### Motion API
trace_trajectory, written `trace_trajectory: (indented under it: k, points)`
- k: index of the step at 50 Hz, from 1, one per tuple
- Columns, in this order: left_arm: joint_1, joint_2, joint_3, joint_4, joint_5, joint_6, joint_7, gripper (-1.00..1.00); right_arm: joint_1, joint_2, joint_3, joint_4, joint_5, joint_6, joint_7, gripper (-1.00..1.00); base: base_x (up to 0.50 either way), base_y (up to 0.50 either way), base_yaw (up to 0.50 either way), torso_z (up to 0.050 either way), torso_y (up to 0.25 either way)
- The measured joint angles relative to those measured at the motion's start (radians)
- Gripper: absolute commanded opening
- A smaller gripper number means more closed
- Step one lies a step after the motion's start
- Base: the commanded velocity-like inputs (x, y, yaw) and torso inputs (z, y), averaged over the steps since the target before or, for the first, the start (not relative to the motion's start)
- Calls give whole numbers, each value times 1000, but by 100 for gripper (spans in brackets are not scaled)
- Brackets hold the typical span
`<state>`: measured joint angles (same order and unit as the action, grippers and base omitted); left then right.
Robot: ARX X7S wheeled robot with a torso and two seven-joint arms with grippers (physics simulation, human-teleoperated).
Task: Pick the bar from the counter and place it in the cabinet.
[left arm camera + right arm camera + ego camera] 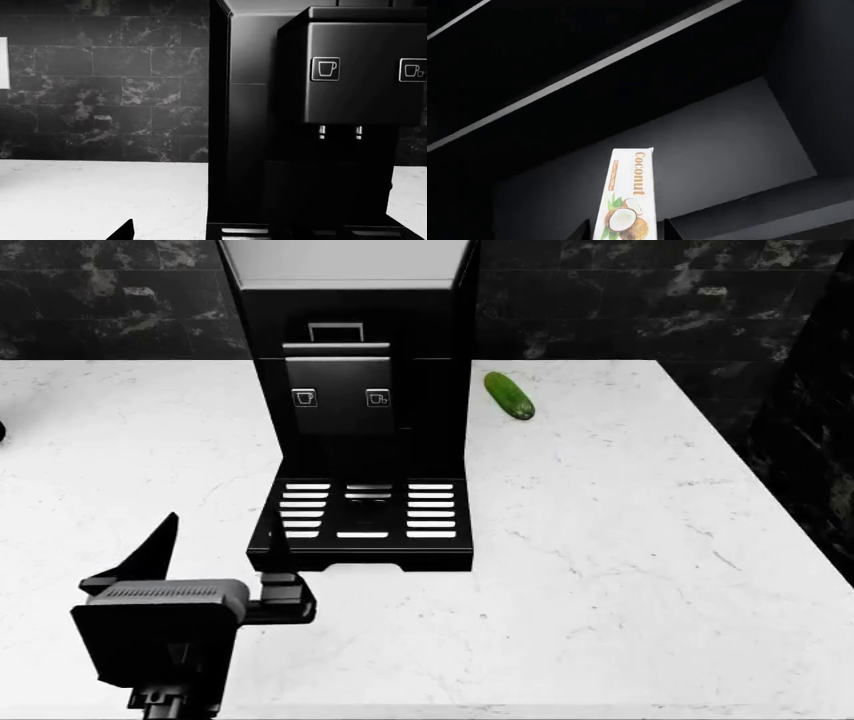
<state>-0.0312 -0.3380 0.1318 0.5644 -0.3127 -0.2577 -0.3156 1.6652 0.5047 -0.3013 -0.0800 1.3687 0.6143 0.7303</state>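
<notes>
The bar (630, 190), a white wrapper printed "Coconut" with a coconut picture, stands up between the jaws of my right gripper (627, 233), which is shut on its lower end. It is held in front of the dark cabinet interior (707, 145), with a grey panel behind it and a pale shelf edge above. The right gripper and the bar do not show in the head view. My left gripper (220, 550) is open and empty, low over the white marble counter (601, 540) in front of the coffee machine.
A black coffee machine (354, 420) with a slotted drip tray stands mid-counter; it fills the right half of the left wrist view (320, 120). A green cucumber (509, 396) lies right of it near the dark tiled wall (100, 85). A dark panel borders the counter's right edge.
</notes>
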Motion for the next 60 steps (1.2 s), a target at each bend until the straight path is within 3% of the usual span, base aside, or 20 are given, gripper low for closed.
trace_trajectory:
  k: [10, 18, 26, 40, 57, 58, 60]
  points:
    - [-1, -4, 9, -7, 1, 2, 2, 100, 156, -99, -76, 351, -128, -40, -94, -100, 0, 0, 0, 0, 0]
    - [-1, -6, 14, -14, 2, 7, 4, 100, 355, -237, -262, 874, -364, -81, -359, -100, 0, 0, 0, 0, 0]
    - [1, -8, 13, -22, 0, 16, 5, 100, 454, -328, -365, 1159, -625, -66, -582, -100, 0, 0, 0, 0, 0]
    - [2, -13, 14, -34, 0, 25, 3, 100, 511, -402, -332, 1294, -1021, -43, -817, -100, 0, 0, 0, 0, 0]
    - [2, -17, 21, -49, 7, 34, -1, 100, 513, -426, -265, 1312, -1246, -62, -929, -100, -1, 0, 0, 0, 0]
    - [2, -17, 21, -49, 7, 34, -1, 100, 512, -426, -262, 1312, -1253, -64, -932, 100, 0, 0, 0, 0, 0]
    - [2, -18, 22, -51, 8, 35, -1, 100, 505, -427, -259, 1324, -1256, -62, -945, 100, 0, 0, 0, 0, 0]
